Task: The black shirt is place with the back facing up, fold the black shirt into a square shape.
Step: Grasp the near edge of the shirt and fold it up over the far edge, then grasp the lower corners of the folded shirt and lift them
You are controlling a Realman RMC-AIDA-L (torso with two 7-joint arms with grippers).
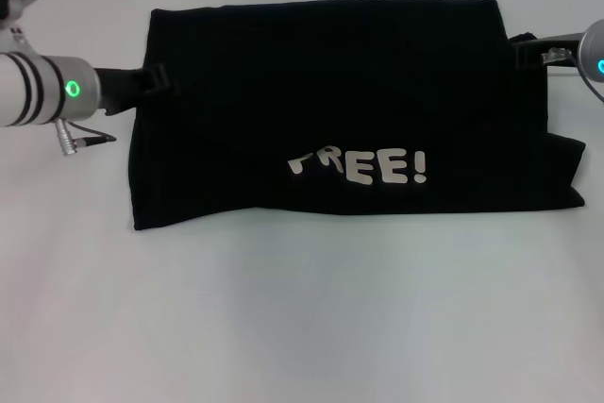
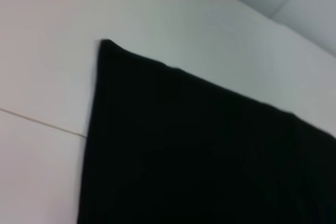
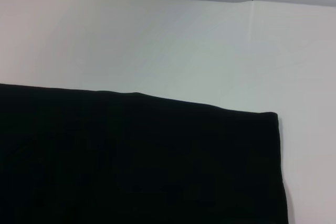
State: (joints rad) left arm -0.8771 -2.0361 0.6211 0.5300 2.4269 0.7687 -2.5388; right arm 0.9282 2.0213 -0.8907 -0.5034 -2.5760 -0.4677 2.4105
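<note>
The left claw (image 1: 162,77) sits at the left edge of the black shirt (image 1: 340,110), up near its far corner; whether its fingers are apart or closed on the cloth cannot be told. The right claw (image 1: 522,50) sits at the opposite edge, near the far right corner, and its fingers cannot be made out either. Between the two claws the shirt lies flat on the white table (image 1: 302,327), folded into a wide rectangle. White "FREE!" lettering (image 1: 359,166) faces up on the half nearer the robot.
</note>
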